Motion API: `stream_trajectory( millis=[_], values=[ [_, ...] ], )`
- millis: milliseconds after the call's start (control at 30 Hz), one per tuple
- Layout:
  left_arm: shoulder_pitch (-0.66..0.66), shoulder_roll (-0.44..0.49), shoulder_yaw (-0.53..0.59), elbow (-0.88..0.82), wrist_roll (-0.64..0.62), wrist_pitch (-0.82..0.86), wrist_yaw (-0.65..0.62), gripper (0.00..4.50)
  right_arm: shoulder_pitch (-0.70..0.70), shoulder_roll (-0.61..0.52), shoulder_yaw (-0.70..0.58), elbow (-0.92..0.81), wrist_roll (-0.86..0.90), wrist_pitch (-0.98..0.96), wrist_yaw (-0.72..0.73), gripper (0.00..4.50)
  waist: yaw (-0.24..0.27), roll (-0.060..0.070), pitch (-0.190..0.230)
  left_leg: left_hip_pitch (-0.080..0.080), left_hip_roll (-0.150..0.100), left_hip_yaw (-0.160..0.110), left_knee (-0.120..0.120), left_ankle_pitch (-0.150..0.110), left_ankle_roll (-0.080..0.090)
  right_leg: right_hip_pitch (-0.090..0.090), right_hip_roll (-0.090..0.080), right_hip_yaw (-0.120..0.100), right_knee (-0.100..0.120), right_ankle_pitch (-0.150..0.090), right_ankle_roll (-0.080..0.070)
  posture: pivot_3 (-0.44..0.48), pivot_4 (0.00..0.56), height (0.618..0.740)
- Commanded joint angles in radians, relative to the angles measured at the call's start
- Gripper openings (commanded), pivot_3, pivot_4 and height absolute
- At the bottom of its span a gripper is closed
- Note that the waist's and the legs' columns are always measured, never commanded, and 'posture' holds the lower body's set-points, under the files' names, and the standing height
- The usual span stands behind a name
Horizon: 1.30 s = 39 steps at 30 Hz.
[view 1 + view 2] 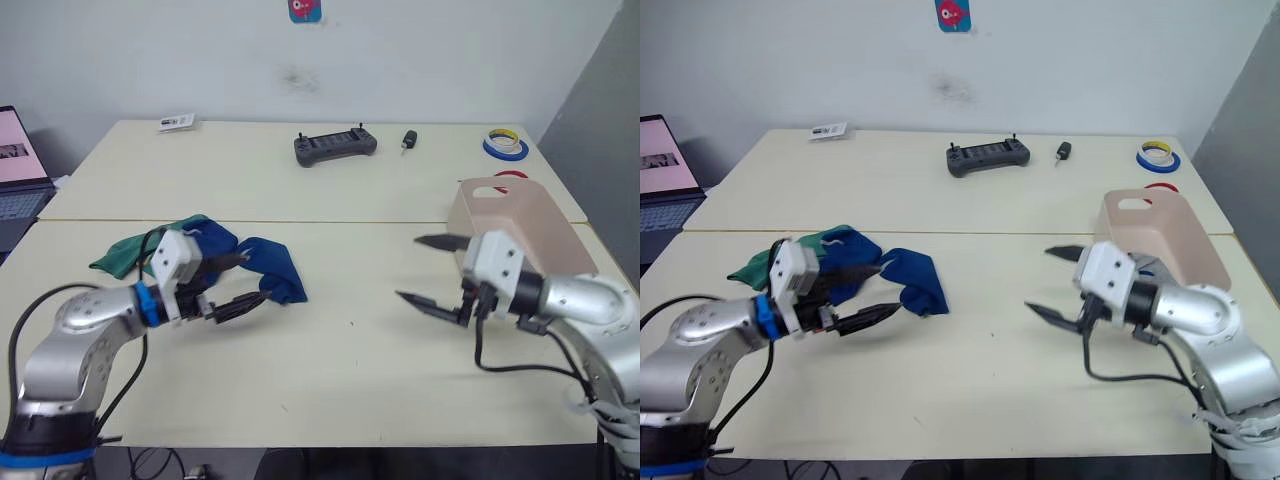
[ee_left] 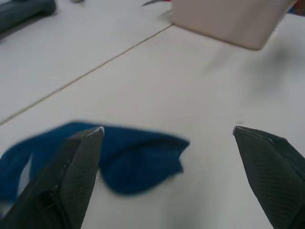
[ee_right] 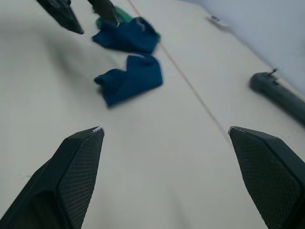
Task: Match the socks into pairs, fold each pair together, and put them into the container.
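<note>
Both my grippers hover spread wide over the table, holding nothing.

On my left a green sock (image 1: 125, 252) lies bunched against two royal blue socks (image 1: 268, 266) in a loose heap on the table (image 1: 340, 350). My left gripper (image 1: 244, 279) sits just beside the blue ones, fingers wide apart, empty. Well across the bare tabletop, my right gripper (image 1: 428, 270) is spread wide too, empty. Just behind it, at the table's right edge, stands the pale pink container (image 1: 520, 225). A dark grey controller (image 1: 335, 146) lies far back.
</note>
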Motion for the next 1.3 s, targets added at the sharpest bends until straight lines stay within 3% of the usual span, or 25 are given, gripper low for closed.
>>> stream_trajectory(
  millis=[33, 167, 533, 733, 967, 1300],
  values=[
    [0.032, -0.019, 0.044, -0.012, -0.01, -0.037, 0.019, 4.45, 0.029, 0.003, 0.009, -0.018, -0.02, -0.057, -0.007, 4.5, 0.008, -0.001, 0.0, 0.0, 0.0, 0.0, 0.0, 0.0, 0.0, 0.0, 0.0, 0.0, 0.0, 0.0, 0.0, 0.0, 0.15, 0.74],
    [0.065, -0.038, 0.07, 0.005, -0.027, -0.041, 0.045, 4.45, 0.049, 0.002, 0.058, -0.016, -0.035, -0.084, 0.011, 4.5, 0.005, -0.002, 0.0, 0.0, 0.0, 0.0, 0.0, 0.0, 0.0, 0.0, 0.0, 0.0, 0.0, 0.0, 0.0, 0.0, 0.15, 0.74],
    [0.124, -0.13, 0.191, 0.033, -0.075, -0.023, 0.189, 4.45, -0.1, 0.088, 0.177, 0.017, -0.034, -0.026, -0.009, 4.5, -0.004, -0.002, 0.0, 0.0, 0.0, -0.003, 0.0, 0.0, 0.001, 0.0, 0.001, -0.001, 0.0, 0.0, 0.0, 0.0, 0.15, 0.74],
    [0.158, -0.088, 0.145, 0.022, -0.045, -0.052, 0.115, 4.45, -0.164, 0.13, 0.222, 0.048, -0.044, 0.038, -0.026, 4.5, -0.004, -0.002, 0.0, 0.0, 0.0, -0.003, 0.0, 0.0, 0.0, 0.0, 0.0, -0.001, 0.0, 0.0, 0.0, 0.0, 0.15, 0.74],
    [0.136, -0.042, 0.084, -0.012, -0.053, -0.033, 0.04, 4.45, -0.206, 0.198, 0.354, 0.141, -0.188, -0.019, -0.086, 4.5, -0.004, -0.003, -0.001, 0.0, 0.0, -0.003, 0.0, 0.0, 0.001, 0.0, 0.0, -0.001, 0.0, 0.0, 0.0, 0.0, 0.15, 0.74],
    [0.149, 0.103, 0.123, 0.026, -0.075, -0.085, -0.183, 4.45, -0.408, 0.445, 0.632, 0.515, -0.497, -0.219, -0.175, 4.5, -0.009, -0.003, 0.0, 0.001, 0.0, -0.003, -0.001, 0.0, 0.001, -0.003, 0.002, 0.0, 0.001, 0.0, 0.0, 0.0, 0.15, 0.74]
  ],
)
